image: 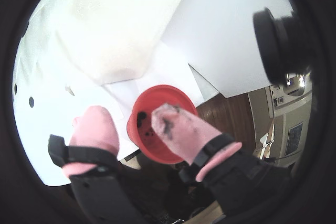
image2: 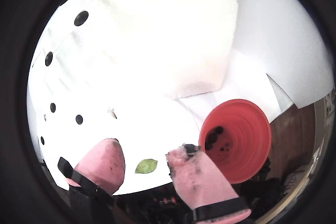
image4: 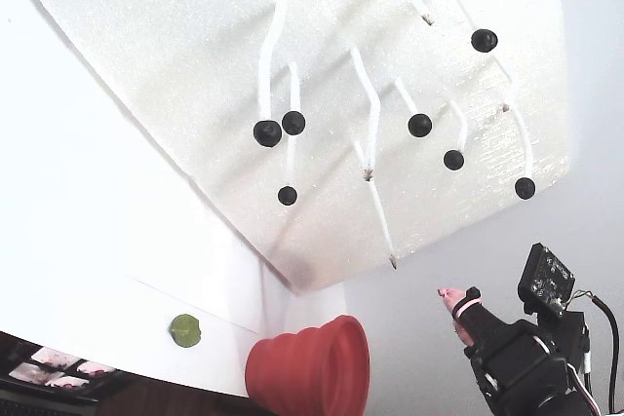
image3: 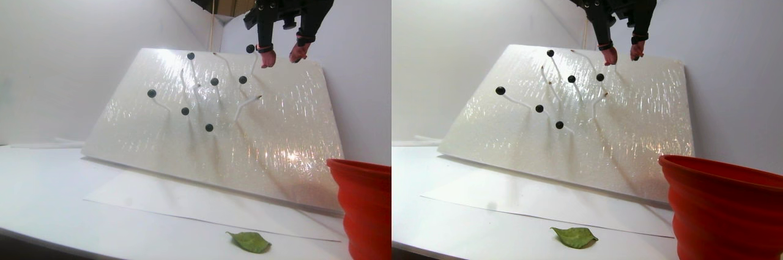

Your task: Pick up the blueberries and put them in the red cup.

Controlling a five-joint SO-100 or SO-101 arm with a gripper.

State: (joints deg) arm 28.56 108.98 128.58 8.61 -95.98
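Wrist view, lower centre: hand (image2: 149, 161) w/ pink tips spread apart, nothing betw them, above the red cup (image2: 247, 135) at lower right, which has a few blueberries (image2: 212, 139) inside. Farther off, fixed view: approx 7 berries on stems on the white foam board (image4: 195, 65), upper half of frame, so task looks partly done, most left to pick.
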